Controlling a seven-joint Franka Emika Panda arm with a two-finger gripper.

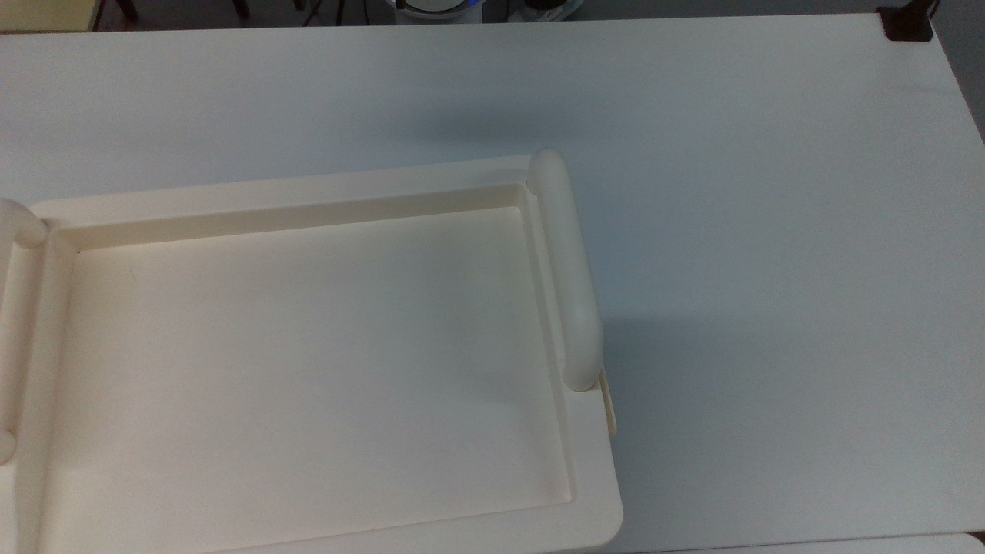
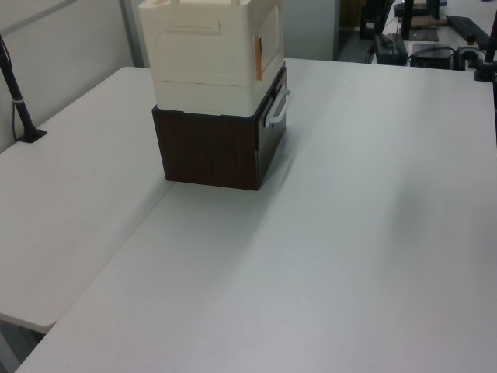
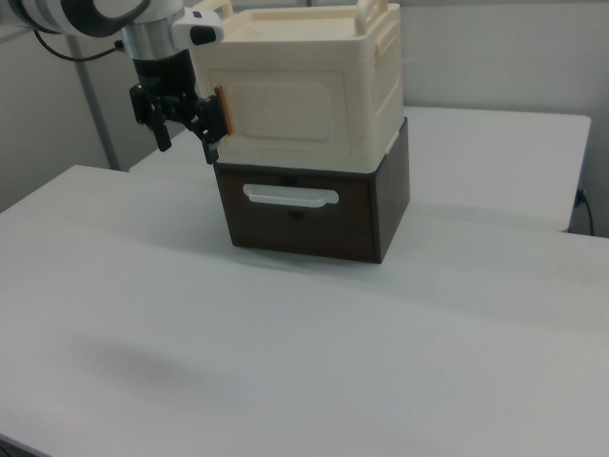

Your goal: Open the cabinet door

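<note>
The cream cabinet (image 3: 314, 57) stands on a dark brown box, and its recessed top (image 1: 308, 362) faces the top view. The cabinet door (image 3: 285, 114) is the front panel in the right view, lying flush with the body, with an orange tab (image 3: 221, 112) at its left edge. From above, the door is out of sight. In the left view the door (image 2: 268, 39) faces right. My gripper (image 3: 186, 131) hangs just left of the orange tab, open, with nothing between its fingers.
The dark brown drawer box (image 3: 314, 214) under the cabinet carries a white handle (image 3: 290, 196). The white table (image 3: 285, 362) spreads wide in front. A black clamp (image 1: 906, 23) sits at one table corner, and a black pole (image 2: 19, 109) stands at the left view's left.
</note>
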